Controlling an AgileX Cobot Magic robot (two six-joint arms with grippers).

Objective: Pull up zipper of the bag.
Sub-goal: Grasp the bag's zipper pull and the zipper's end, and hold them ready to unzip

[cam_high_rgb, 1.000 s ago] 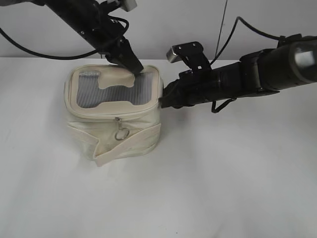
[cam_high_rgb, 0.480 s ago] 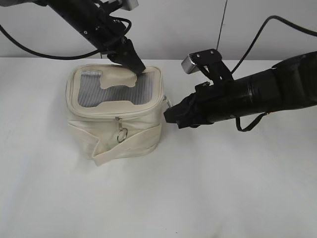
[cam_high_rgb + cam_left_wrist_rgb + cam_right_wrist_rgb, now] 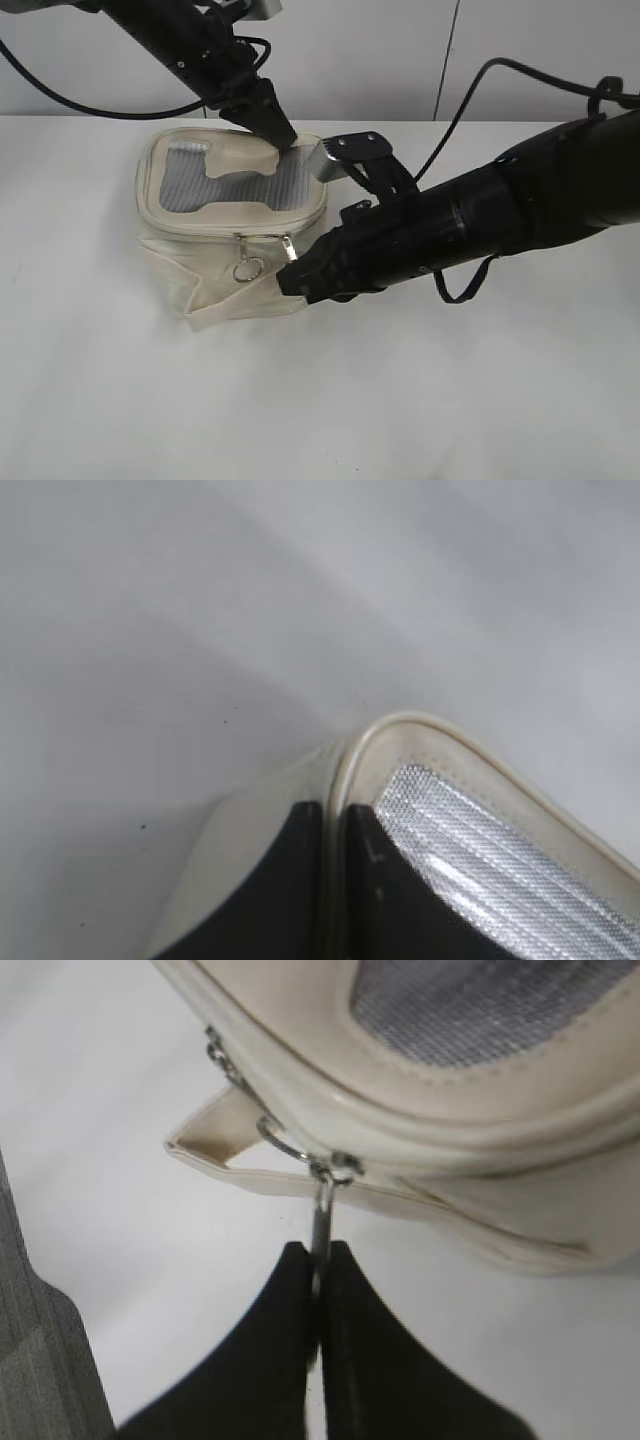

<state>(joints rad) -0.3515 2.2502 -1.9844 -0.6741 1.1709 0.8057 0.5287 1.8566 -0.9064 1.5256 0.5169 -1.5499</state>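
The cream bag [image 3: 170, 265] stands on the white table, grey window panel up. Its zipper [image 3: 195, 231] runs round the top rim. One slider with a hanging ring pull [image 3: 248, 268] sits at the front middle. My right gripper [image 3: 292, 278] is shut on the ring pull of the second slider [image 3: 287, 246], just right of the first. In the right wrist view the gripper [image 3: 320, 1258] pinches that ring [image 3: 323, 1210] edge-on below the rim. My left gripper [image 3: 282, 140] is shut on the bag's rear top rim [image 3: 350, 755], its fingers [image 3: 335, 815] either side of the piping.
The bag's flat strap [image 3: 245, 303] juts from its front lower edge, left of my right gripper. The right arm [image 3: 500, 220] lies across the table on the bag's right. Black cables [image 3: 470, 90] hang behind. White table surface [image 3: 300, 400] in front.
My right gripper has swung from the bag's right side round to its front, drawing the second slider along the rim to near the first. The left gripper has stayed on the rear rim.
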